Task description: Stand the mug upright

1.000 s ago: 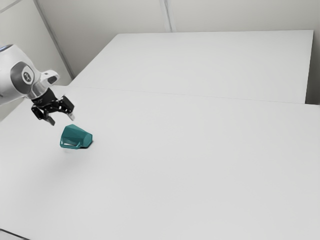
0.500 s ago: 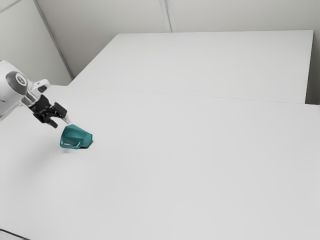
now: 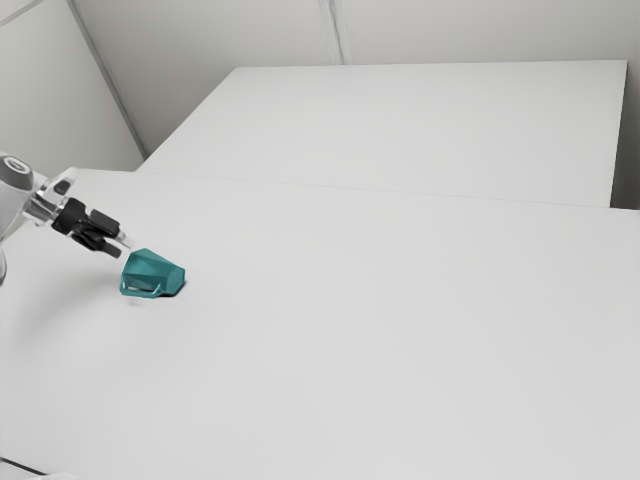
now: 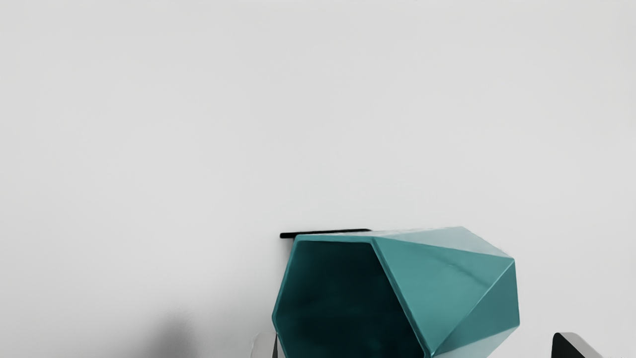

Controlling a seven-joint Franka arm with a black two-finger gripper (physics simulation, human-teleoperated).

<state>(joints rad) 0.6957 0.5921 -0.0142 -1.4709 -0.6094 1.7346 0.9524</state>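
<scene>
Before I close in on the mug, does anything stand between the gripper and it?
Nothing visible stands between the gripper and the mug, which lies on its side on the table. The fingers are open, and in the wrist view one fingertip shows right by the mug's rim, so that rim could catch it.

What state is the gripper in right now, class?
Gripper: open, holding nothing; its fingers stand wide apart, one clear of the teal mug.

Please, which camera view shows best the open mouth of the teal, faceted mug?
The wrist view: it looks into the mouth of the mug, though the picture's edge cuts part off. The exterior view shows the mug lying on its side, with its handle.
</scene>
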